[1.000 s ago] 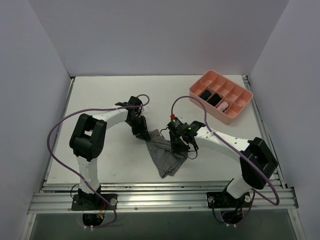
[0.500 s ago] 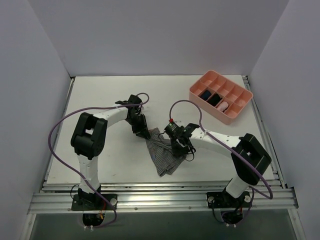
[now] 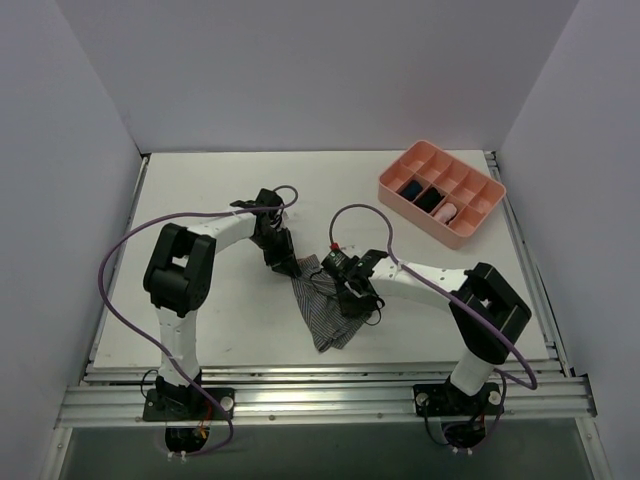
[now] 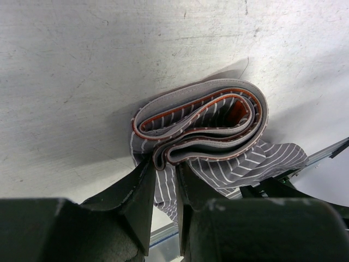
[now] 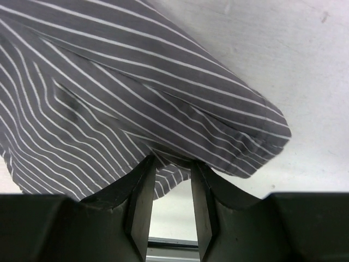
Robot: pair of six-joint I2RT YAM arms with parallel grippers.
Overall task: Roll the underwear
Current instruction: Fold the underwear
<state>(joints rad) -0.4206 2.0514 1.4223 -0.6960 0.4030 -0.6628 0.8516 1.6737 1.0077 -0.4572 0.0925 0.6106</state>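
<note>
The underwear is grey striped cloth lying on the white table between my two arms, its far end rolled up. In the left wrist view the roll shows a grey waistband coiled with an orange inner edge. My left gripper is shut on the near end of that coil, cloth pinched between its fingers. My right gripper presses its tips into the loose striped cloth. Its jaws stand apart, with a fold across the tips and bare table showing in the gap.
A pink divided tray stands at the back right, holding two dark bundles and a pink one. Purple cables loop over both arms. White walls close in the table, and a metal rail runs along its near edge.
My right gripper has lowered onto the cloth and its jaws have widened a little. The left gripper has kept its hold in place.
</note>
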